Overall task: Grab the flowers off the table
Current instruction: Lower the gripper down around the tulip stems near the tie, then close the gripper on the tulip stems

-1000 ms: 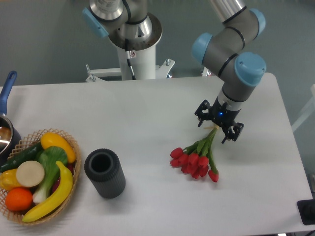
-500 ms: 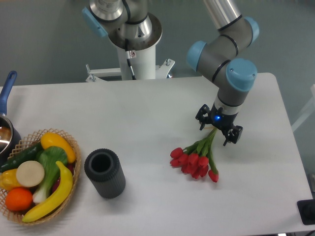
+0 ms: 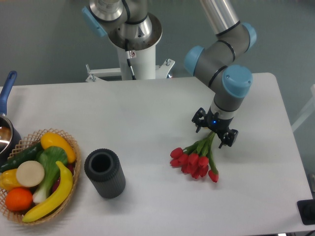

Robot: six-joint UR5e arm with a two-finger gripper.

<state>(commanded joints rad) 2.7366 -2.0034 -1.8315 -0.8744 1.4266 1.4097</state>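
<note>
The fixed camera gives you the whole white desk from above, with the flowers lying flat on it, right of centre. Look at the bunch: about ten red tulip heads packed close together at the lower end, one of them sticking out to the lower right, and pale green stems running up and to the right into a narrow bundle. The heads point toward the near edge; the stem ends point toward the arm.

Your tool hangs right over the top of those stems, wrist pointing down, a small blue light showing on its body. Its two fingers are spread apart, one to the left of the stem ends and one to the right, so the stems lie between them. You cannot tell from this view whether the fingertips touch the desk or the stems. Nothing is clamped; the bunch rests on the desk.

Well to the left you have a dark grey cylinder standing upright with its mouth open. Further left, at the desk's edge, a wicker basket holds toy fruit and vegetables. A pot with a blue handle shows at the far left.
</note>
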